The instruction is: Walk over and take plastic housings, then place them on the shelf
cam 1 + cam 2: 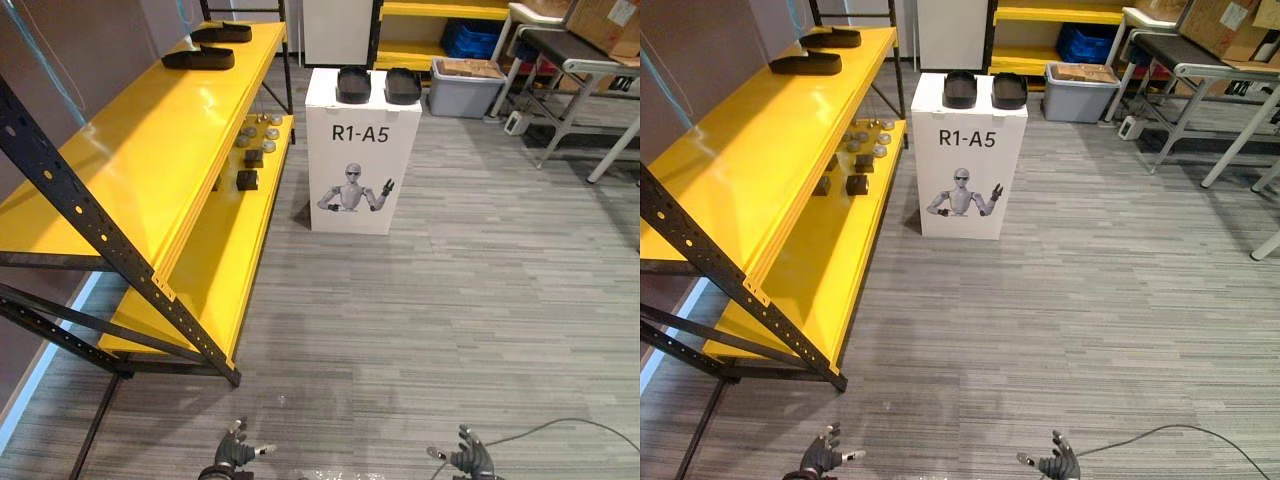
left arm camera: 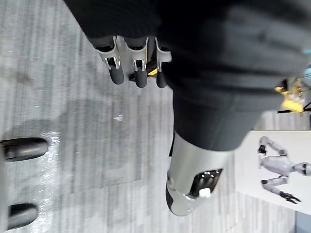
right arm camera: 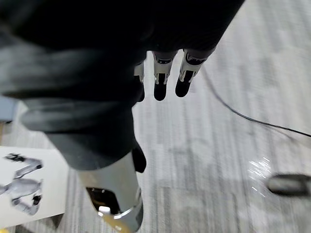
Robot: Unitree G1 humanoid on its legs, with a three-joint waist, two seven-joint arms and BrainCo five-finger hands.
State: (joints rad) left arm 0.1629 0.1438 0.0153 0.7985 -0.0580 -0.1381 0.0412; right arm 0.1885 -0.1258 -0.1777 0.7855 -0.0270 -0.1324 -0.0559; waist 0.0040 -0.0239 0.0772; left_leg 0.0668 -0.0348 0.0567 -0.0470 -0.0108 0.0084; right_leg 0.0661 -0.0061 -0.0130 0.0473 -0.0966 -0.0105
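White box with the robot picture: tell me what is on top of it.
Two black plastic housings sit side by side on top of the white box. The top beneath them is covered, and the box is closed, so its inside cannot be seen.

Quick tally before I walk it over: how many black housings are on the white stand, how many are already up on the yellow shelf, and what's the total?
Black housings on the white stand: 2
Black housings on the top level of the yellow shelf: 2
Total: 4
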